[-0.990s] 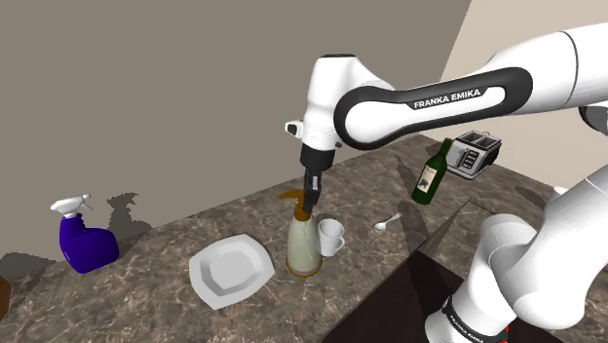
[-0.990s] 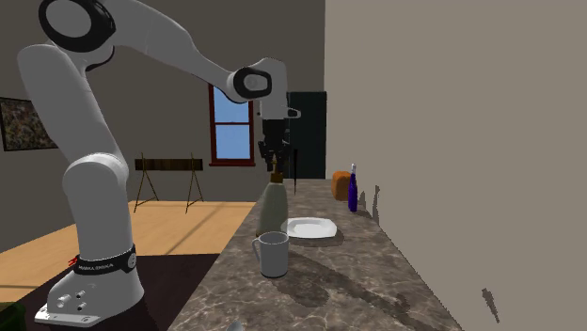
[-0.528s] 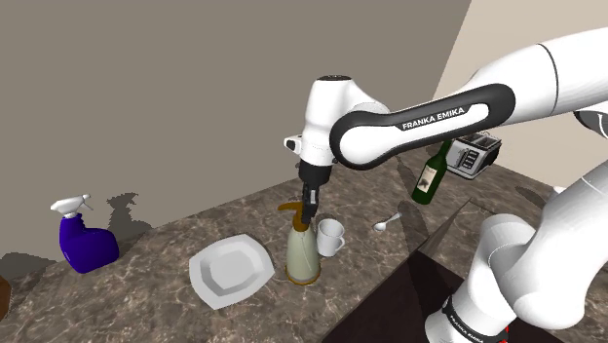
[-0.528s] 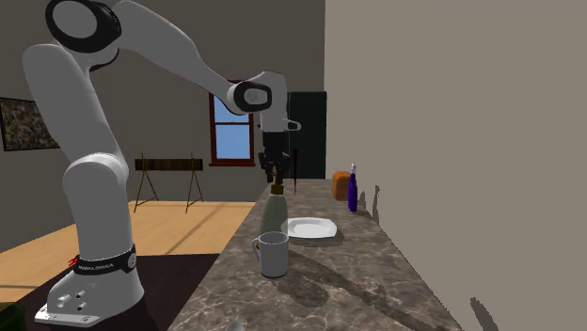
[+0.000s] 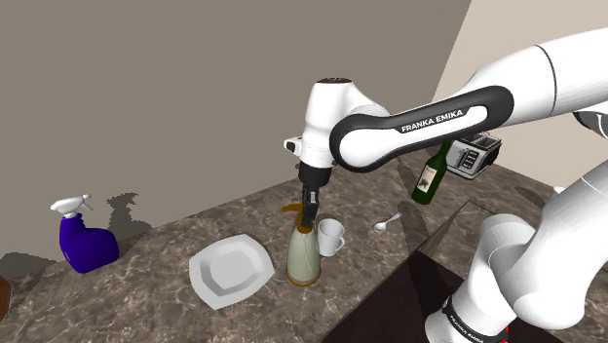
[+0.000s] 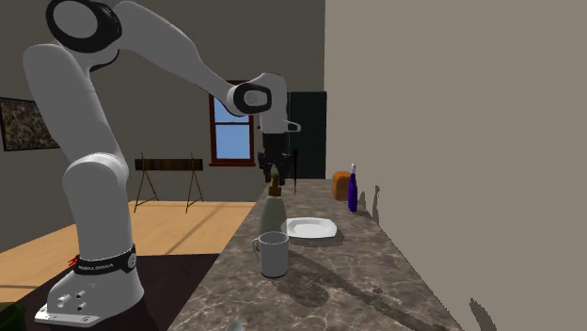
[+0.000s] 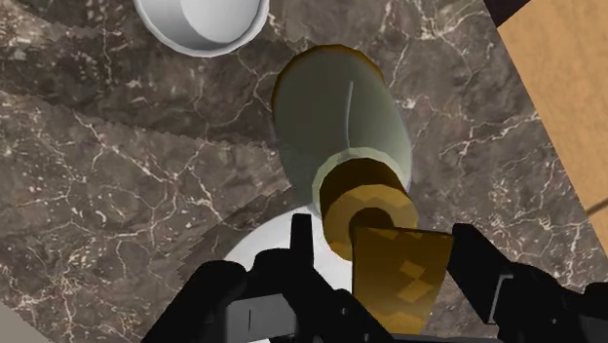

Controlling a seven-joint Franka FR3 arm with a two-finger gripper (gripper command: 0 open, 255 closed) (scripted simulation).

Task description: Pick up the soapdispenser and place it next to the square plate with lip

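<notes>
gripper (image 7: 385,236) is open, fingers spread either side of the brown pump on the soap dispenser (image 7: 346,117), and I don't see them squeezing it. The soap dispenser stands upright on the counter (image 7: 117,175) right under the gripper, with the plate (image 5: 230,272) just beside it and a mug (image 5: 331,236) on its other side

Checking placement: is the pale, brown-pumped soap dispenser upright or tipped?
Upright: the soap dispenser stands base-down on the marbled counter, pump topmost.

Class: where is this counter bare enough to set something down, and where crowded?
Free: the counter between spray bottle and square plate, and between mug and spoon. Crowded: plate, soap dispenser and mug stand close.
</notes>
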